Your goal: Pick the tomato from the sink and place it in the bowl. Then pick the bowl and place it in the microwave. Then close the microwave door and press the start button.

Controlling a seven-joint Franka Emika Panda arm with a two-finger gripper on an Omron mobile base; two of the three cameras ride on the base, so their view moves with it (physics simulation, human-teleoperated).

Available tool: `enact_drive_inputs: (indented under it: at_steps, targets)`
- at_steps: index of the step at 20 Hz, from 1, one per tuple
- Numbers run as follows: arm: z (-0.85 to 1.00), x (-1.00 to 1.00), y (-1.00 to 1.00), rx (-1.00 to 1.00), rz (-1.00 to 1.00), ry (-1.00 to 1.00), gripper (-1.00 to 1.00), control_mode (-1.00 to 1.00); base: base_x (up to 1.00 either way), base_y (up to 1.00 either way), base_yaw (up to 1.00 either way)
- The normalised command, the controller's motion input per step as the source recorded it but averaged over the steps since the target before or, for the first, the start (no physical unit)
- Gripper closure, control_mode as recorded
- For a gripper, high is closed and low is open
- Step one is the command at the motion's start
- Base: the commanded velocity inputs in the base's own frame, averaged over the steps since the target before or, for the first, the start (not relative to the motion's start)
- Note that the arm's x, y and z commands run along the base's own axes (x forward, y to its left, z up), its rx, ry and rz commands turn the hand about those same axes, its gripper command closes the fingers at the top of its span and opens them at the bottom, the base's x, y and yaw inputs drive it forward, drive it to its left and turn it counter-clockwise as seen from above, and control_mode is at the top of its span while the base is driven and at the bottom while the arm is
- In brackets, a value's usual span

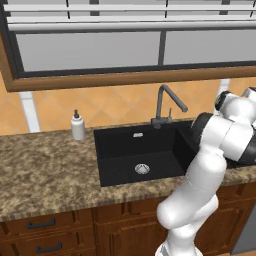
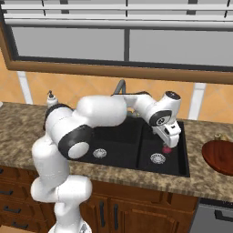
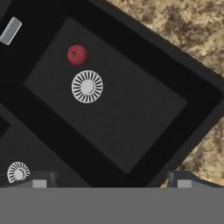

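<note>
The small red tomato (image 3: 77, 54) lies on the floor of the black sink (image 3: 131, 113), right next to a round silver drain (image 3: 87, 86). In the right base view the tomato (image 2: 167, 149) sits in the right basin of the sink (image 2: 123, 145), just beneath my hand. My gripper (image 2: 169, 142) hangs over that basin, pointing down, a little above the tomato. Its jaws stand open and empty, with the two fingertips (image 3: 43, 179) wide apart at the bottom of the hand view. The reddish-brown bowl (image 2: 220, 157) rests on the counter to the right of the sink. The microwave and its door are out of view.
A dark curved faucet (image 1: 162, 105) rises behind the sink (image 1: 125, 150), and a white soap dispenser (image 1: 77, 125) stands on the granite counter (image 1: 45, 170) to its left. A second drain (image 2: 99, 153) marks the left basin. Wooden drawers run below the counter.
</note>
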Motion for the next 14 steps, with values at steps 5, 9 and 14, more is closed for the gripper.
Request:
enact_drive_inputs:
  at_steps: [5, 9, 14]
  targets:
    - [-0.23, 0.61, -0.34, 0.09, 0.00, 0.02, -1.00, -1.00, 0.00, 0.00, 0.00]
    - [-0.18, 0.35, -0.25, 0.00, -0.04, 0.05, -1.00, -1.00, 0.00, 0.00, 0.00]
    - [-0.26, 0.28, -0.03, 0.00, -0.16, 0.00, -1.00, -1.00, 0.00, 0.00, 0.00]
